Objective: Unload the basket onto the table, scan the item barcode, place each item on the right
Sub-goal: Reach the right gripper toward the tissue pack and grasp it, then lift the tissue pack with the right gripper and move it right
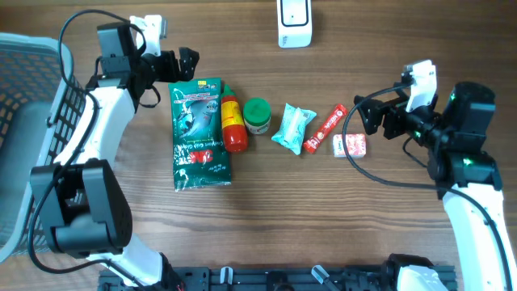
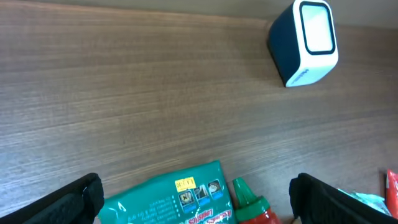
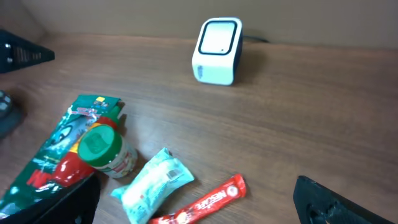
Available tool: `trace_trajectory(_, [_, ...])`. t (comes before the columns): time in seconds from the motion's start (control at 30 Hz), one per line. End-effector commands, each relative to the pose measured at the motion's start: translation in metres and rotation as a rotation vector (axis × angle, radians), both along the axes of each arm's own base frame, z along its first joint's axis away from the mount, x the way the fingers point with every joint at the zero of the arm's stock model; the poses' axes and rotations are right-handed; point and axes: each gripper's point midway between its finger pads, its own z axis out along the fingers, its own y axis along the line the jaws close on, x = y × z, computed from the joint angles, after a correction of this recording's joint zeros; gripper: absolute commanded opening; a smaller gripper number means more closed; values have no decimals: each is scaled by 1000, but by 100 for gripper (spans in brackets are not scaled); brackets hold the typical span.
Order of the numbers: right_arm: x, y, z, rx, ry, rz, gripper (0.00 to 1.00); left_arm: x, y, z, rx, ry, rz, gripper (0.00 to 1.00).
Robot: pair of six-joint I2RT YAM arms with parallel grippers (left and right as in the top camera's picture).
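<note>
A row of items lies mid-table: a green bag (image 1: 200, 133), a red bottle with a green cap (image 1: 233, 123), a green-lidded jar (image 1: 258, 115), a pale teal packet (image 1: 292, 128), a red stick sachet (image 1: 325, 129) and a small white-and-red packet (image 1: 350, 145). The white scanner (image 1: 294, 24) stands at the far edge. My left gripper (image 1: 191, 64) hovers open just beyond the bag's top edge (image 2: 174, 199), holding nothing. My right gripper (image 1: 373, 115) is open and empty, right of the sachet (image 3: 205, 200).
A grey mesh basket (image 1: 32, 121) sits at the table's left edge beside the left arm. The scanner (image 2: 305, 40) faces the items across bare wood. Black cables loop off both wrists.
</note>
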Motion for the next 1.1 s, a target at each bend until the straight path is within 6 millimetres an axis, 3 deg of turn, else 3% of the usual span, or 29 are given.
trace_trajectory(0.0, [0,8,7,102,38,8,100,-4,-1,11,11,-6,-27,100])
trace_trajectory(0.13, [4,-5,-8,138,144,-110,95,-20,3,37,51,93,-32,100])
trace_trajectory(0.2, [3,-31,-26,119,339,-284,88,-27,9,53,84,137,-12,100])
trace_trajectory(0.27, [-2,-45,-34,101,470,-343,83,-30,9,55,84,152,-11,100])
trace_trajectory(0.37, [-6,-49,-56,112,608,-357,72,-30,9,54,84,153,-12,100])
trace_trajectory(0.4, [-6,-45,-64,123,641,-343,68,-30,9,54,84,153,-12,100])
trace_trajectory(0.43, [-5,-32,-78,150,698,-301,56,-30,9,54,84,153,-12,100])
trace_trajectory(0.53, [-4,-1,-101,148,783,-249,44,-30,9,54,84,153,-12,100])
trace_trajectory(0.6, [-2,22,-108,149,804,-219,41,-30,8,54,84,153,-13,100])
trace_trajectory(0.67, [-2,36,-122,128,859,-309,25,-30,8,54,84,153,-13,100])
trace_trajectory(0.77, [-6,67,-142,136,922,-345,24,-30,8,54,84,153,-13,100])
trace_trajectory(0.87, [-24,92,-171,81,1031,-320,24,-30,8,54,84,153,-13,100])
trace_trajectory(0.97, [-31,91,-188,44,1080,-334,22,-30,8,54,84,153,-13,100])
trace_trajectory(1.07, [-41,71,-207,-65,1121,-410,20,-30,8,54,84,153,-12,100])
